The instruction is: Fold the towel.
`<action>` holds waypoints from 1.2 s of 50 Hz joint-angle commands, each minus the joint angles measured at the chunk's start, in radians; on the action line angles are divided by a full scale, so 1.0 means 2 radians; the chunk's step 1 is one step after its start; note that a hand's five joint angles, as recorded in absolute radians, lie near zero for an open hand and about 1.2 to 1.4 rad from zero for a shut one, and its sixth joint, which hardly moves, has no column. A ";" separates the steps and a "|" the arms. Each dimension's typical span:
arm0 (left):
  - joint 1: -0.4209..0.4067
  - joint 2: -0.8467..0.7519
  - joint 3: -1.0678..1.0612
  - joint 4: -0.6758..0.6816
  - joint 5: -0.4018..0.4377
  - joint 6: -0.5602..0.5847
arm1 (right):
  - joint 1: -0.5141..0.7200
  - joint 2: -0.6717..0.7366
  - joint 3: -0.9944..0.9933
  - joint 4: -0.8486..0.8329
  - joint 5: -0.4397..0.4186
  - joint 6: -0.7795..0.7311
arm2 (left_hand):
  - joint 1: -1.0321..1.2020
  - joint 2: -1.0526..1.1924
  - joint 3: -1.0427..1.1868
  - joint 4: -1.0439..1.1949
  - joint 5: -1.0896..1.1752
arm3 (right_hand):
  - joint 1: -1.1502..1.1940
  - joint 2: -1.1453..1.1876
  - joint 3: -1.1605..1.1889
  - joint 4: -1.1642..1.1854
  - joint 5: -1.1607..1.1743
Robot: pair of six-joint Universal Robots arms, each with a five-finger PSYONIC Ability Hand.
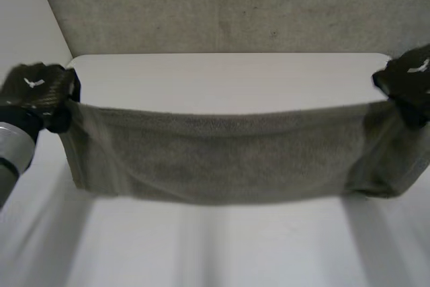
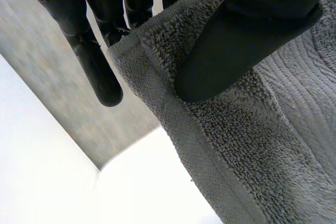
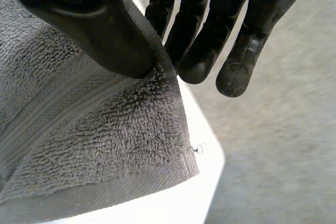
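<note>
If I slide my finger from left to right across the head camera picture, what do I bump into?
left hand, pinching one top corner → towel, stretched out between the hands → right hand, pinching the other top corner

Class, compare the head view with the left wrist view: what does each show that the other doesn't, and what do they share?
Head view: the whole towel stretched, sagging, between left hand and right hand. Left wrist view: the thumb pressed on the towel's corner, fingers behind; looped pile and hem. Shared: left hand, towel, white table.
</note>
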 commanded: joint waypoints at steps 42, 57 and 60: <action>0.032 -0.136 0.044 0.037 0.000 -0.093 | 0.047 0.153 -0.060 -0.017 -0.033 0.055 | 0.102 0.089 0.090 0.089 0.097 | 0.031 0.035 0.029 0.030 0.027; 0.108 0.045 -0.072 -0.019 0.083 -0.005 | -0.011 -0.009 0.018 0.072 -0.033 -0.055 | 0.102 0.089 0.090 0.089 0.097 | 0.031 0.035 0.029 0.030 0.027; 0.119 0.077 -0.073 -0.026 0.110 -0.005 | -0.012 -0.019 0.002 0.087 -0.037 -0.055 | 0.102 0.089 0.090 0.089 0.097 | 0.031 0.035 0.029 0.030 0.027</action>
